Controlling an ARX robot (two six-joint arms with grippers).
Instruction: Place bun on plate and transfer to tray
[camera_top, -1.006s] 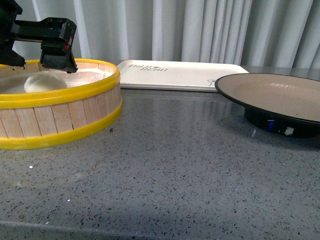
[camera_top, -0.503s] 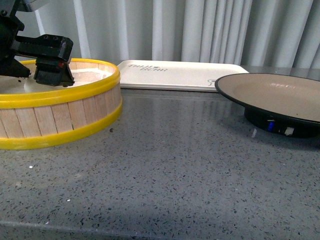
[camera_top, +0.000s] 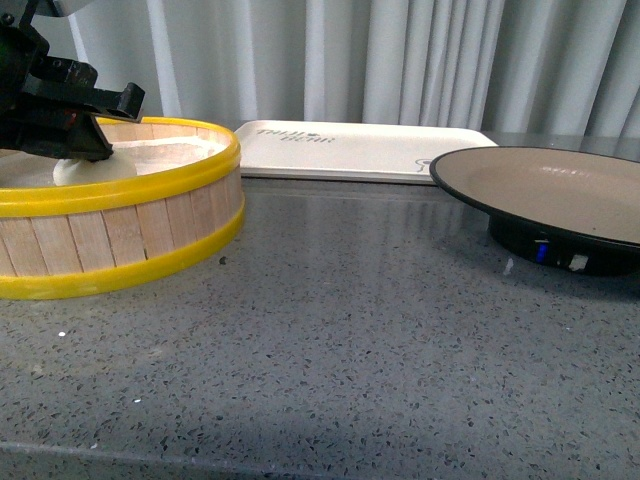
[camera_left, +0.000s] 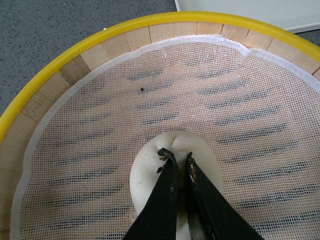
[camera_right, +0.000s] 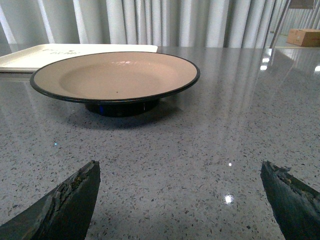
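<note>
Grey speckled counter (camera_top: 350, 330), pale curtains (camera_top: 400, 60) behind. The left gripper (camera_left: 178, 159) dips into the yellow-rimmed steamer basket (camera_top: 130, 225), jaws pinched nearly together on the top of the bun (camera_left: 150, 170). The bun is smooth and white and sits on the mesh liner (camera_left: 100, 125). The right gripper (camera_right: 180, 167) hangs wide open, facing the black-rimmed plate (camera_right: 115, 75). The tray (camera_top: 360, 150) lies behind.

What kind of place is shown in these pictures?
Probably a lab bench staged as a kitchen counter: a speckled grey countertop, a plain curtain backdrop, and a wooden steamer basket holding a bun.
</note>
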